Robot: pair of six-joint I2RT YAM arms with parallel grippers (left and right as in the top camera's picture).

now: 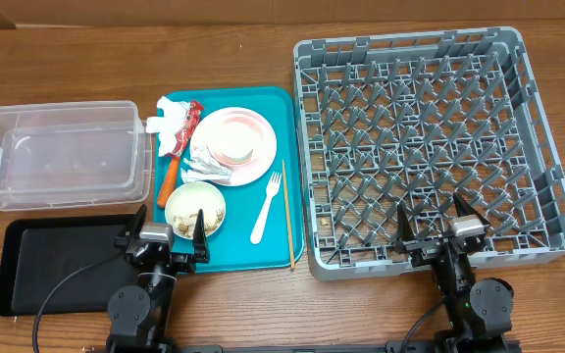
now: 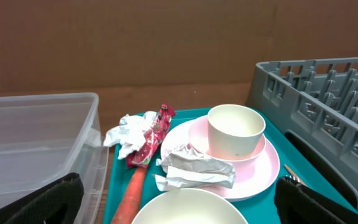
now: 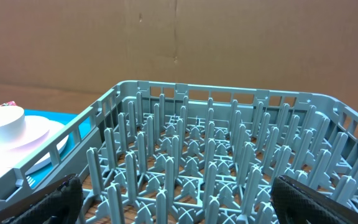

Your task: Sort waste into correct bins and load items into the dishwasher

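The round white bowl of rice scraps is located at 12 o'clock, just beyond the spread, empty left hand. The right hand, likewise spread, is positioned farther off, at the grey plastic dish rack.

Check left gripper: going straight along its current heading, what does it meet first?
Probably the round white bowl with food scraps, just ahead between the left gripper's open jaws; the round pink plate lies beyond. Height over its rim is unclear.

Pink plate carries upright white cup, crumpled foil. Napkin, red wrapper, carrot, scrap-filled white bowl, fork, chopstick alongside. Clear tub, black tray left; grey rack right.
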